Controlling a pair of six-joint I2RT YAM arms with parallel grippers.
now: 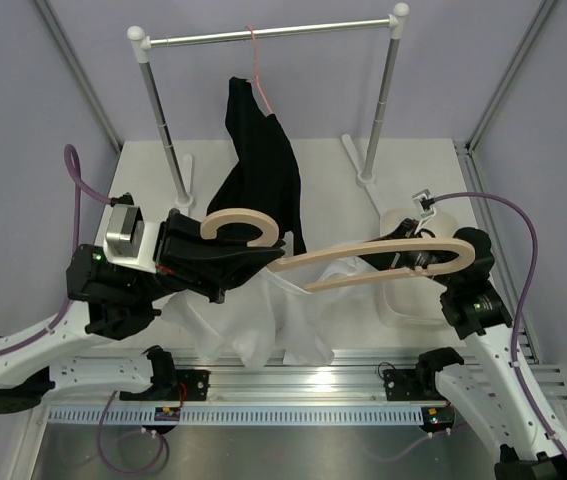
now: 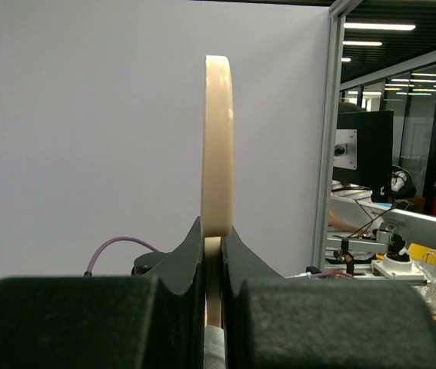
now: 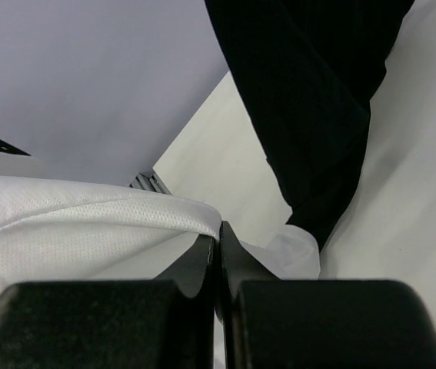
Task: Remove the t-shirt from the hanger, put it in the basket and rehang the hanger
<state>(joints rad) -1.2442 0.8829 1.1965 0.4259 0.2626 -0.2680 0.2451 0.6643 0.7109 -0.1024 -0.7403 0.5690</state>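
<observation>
The tan wooden hanger (image 1: 328,256) lies roughly level above the table, its hook (image 1: 243,226) to the left. My left gripper (image 1: 248,262) is shut on the hanger's neck just below the hook. In the left wrist view the hanger (image 2: 218,146) stands edge-on out of that gripper (image 2: 216,242). The white t-shirt (image 1: 263,325) droops from the hanger's left part down to the table's near edge. My right gripper (image 1: 378,258) sits by the hanger's right shoulder. In the right wrist view this gripper (image 3: 219,234) is shut on a hemmed edge of the t-shirt (image 3: 87,223).
A black garment (image 1: 258,170) hangs from a thin pink hanger (image 1: 255,55) on the metal rail (image 1: 268,35), just behind the wooden hanger's hook. The rack's two posts (image 1: 163,130) stand at the table's back. A white tub (image 1: 413,300) sits under my right arm.
</observation>
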